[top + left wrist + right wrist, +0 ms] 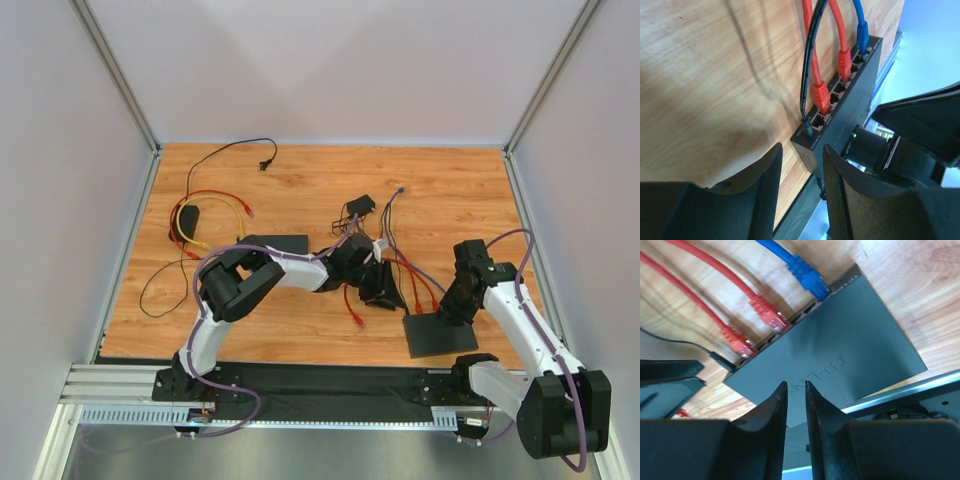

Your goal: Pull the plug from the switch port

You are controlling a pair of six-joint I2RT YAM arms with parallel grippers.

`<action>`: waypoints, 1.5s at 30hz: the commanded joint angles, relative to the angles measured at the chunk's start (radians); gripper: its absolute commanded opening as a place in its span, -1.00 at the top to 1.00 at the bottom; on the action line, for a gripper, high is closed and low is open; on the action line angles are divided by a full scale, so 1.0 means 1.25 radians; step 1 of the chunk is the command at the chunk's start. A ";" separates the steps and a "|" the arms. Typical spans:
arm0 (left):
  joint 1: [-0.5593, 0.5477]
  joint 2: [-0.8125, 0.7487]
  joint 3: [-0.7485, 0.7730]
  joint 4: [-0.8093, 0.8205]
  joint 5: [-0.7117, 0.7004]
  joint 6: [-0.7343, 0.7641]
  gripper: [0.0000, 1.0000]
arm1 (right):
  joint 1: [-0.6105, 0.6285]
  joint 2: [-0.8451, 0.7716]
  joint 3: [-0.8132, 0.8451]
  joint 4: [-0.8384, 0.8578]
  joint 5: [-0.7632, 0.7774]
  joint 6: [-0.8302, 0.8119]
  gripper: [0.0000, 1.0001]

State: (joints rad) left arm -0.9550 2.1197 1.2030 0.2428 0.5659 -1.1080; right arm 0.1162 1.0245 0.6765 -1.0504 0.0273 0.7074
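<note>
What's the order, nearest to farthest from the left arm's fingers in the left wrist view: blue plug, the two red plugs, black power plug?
1. Black power plug, at the near corner of the switch, just ahead of the left fingers.
2. Nearer red plug, next along the port row.
3. Farther red plug, further up the row.
4. Blue plug, at the far end.

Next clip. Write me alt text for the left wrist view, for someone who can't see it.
A black network switch on a wooden table has two red plugs, a blue plug and a thin black power cable seated along its front. The left gripper fills the foreground, open and holding nothing, framing the switch's near corner.
</note>
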 commanded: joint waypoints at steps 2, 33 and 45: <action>-0.005 -0.002 0.016 0.006 -0.051 -0.052 0.10 | 0.013 -0.005 -0.015 -0.004 0.026 0.030 0.56; -0.053 0.075 0.093 -0.091 -0.157 -0.104 0.74 | 0.110 0.104 -0.043 0.073 0.065 0.066 0.59; -0.052 0.085 0.094 -0.076 -0.148 -0.089 1.00 | 0.181 0.106 -0.049 0.034 0.108 0.100 0.58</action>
State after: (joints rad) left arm -1.0145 2.1929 1.3121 0.1753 0.3950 -1.2434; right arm 0.3164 1.1419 0.6346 -0.9890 0.1108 0.7986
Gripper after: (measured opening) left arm 0.078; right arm 0.214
